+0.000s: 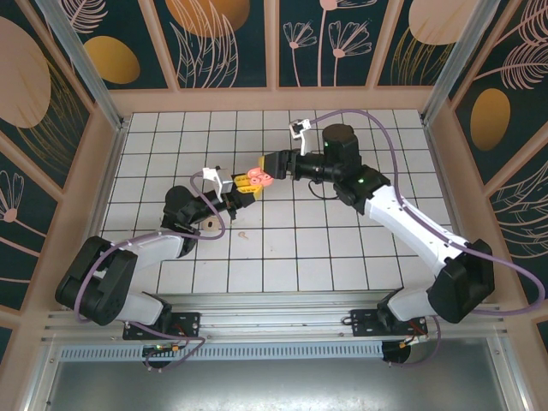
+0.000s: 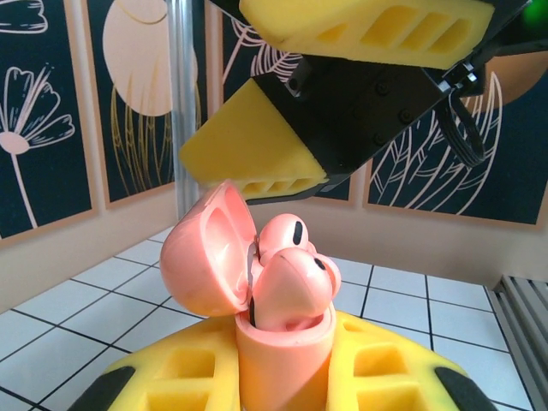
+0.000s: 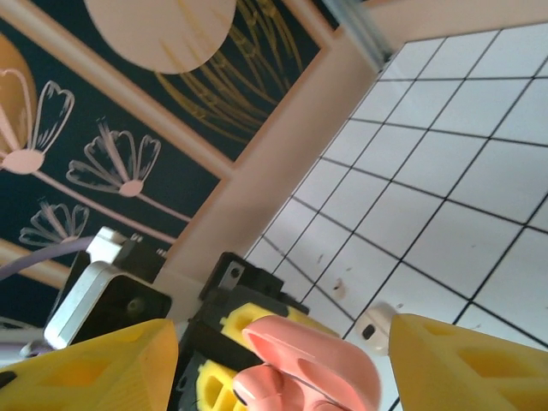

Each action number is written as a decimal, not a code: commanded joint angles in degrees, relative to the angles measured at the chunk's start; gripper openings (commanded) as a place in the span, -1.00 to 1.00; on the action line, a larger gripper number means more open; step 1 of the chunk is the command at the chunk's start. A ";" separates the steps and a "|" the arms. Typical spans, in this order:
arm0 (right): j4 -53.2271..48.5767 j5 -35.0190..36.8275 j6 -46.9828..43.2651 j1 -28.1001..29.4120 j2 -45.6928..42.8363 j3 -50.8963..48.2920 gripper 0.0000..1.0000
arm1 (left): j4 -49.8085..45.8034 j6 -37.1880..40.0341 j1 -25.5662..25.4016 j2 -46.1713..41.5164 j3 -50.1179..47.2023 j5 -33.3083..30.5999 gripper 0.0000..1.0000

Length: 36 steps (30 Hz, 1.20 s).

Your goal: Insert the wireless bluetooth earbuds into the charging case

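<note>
Near the middle of the table, a little toward its far edge, my left gripper is pressed tight on the charging case and holds it upright. Through the left wrist camera I see the case standing between my yellow pads, with its lid swung open toward the left of that view. The wireless bluetooth earbuds sit in the mouth of the case, two of them, one in front of the other. Their rounded tops poke above the rim, and the rear one carries a black mark. I cannot tell whether either is pushed fully home.

My right gripper comes in from the far-right side and stands just beside the case, jaws spread with nothing between them. From the left wrist its yellow fingers hang just above the open case and apart from it. On the right wrist camera those fingers stand wide at the two lower corners, with the pink lid low between them and untouched.

Toward the near edge from the case, a small pale piece lies on a tile, well apart from both grippers. The right wrist view shows it with a dark spot; I cannot tell what it is.
</note>
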 commanded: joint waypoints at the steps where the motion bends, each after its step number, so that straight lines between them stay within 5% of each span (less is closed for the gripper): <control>1: 0.08 -6.16 -0.09 -0.73 1.72 2.43 0.33 | -0.04 0.37 -0.12 -0.12 1.63 2.63 -0.94; 17: 2.94 -13.38 1.35 -1.34 1.97 0.99 0.18 | -3.87 1.26 -0.12 -0.16 2.52 -0.29 -0.94; 26: 2.53 -11.56 1.05 -2.54 -1.50 -2.24 0.03 | -4.33 1.18 -0.16 0.09 2.74 -0.46 -0.94; 30: 0.65 -10.07 -0.51 -2.53 -1.46 -1.56 0.08 | -4.34 1.05 -0.10 0.13 2.89 -0.36 -0.95; 36: -0.25 -0.40 -10.72 -1.67 -4.55 -2.89 0.39 | -4.11 0.57 -0.14 -0.15 2.95 0.56 -0.95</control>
